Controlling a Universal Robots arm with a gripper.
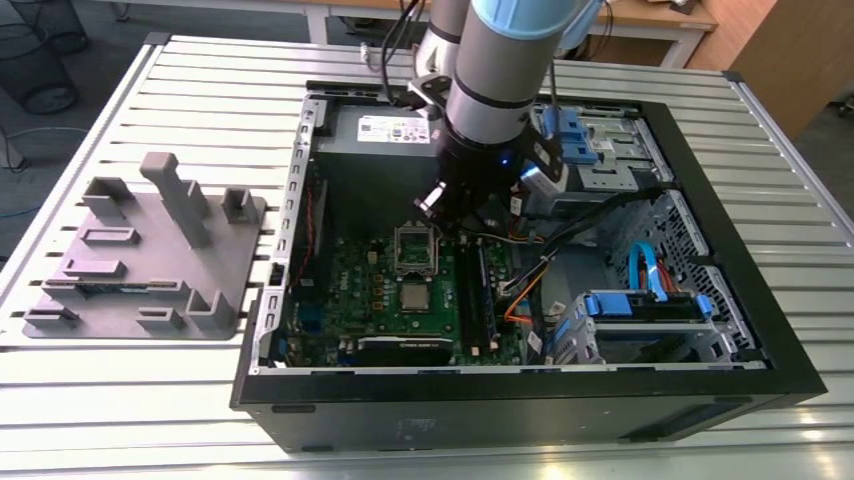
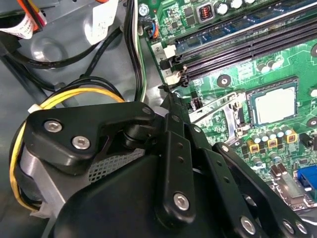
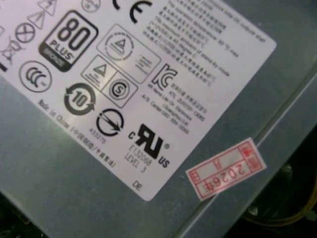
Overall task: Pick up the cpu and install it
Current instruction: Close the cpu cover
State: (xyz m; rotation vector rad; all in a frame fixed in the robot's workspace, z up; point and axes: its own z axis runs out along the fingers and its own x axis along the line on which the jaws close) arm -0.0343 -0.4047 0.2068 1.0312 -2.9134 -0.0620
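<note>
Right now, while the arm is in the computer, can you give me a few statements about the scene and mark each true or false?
1. The cpu lies on the green motherboard inside the open computer case. True.
2. The gripper holds the cpu up in the air. False: in the second wrist view the cpu lies flat on the board, apart from the gripper.
3. The grey fixture with its upright pegs stands inside the case. False: it rests on the slatted table, to the exterior view's left of the case.
4. A blue cable runs through the case on the exterior view's right. True.
</note>
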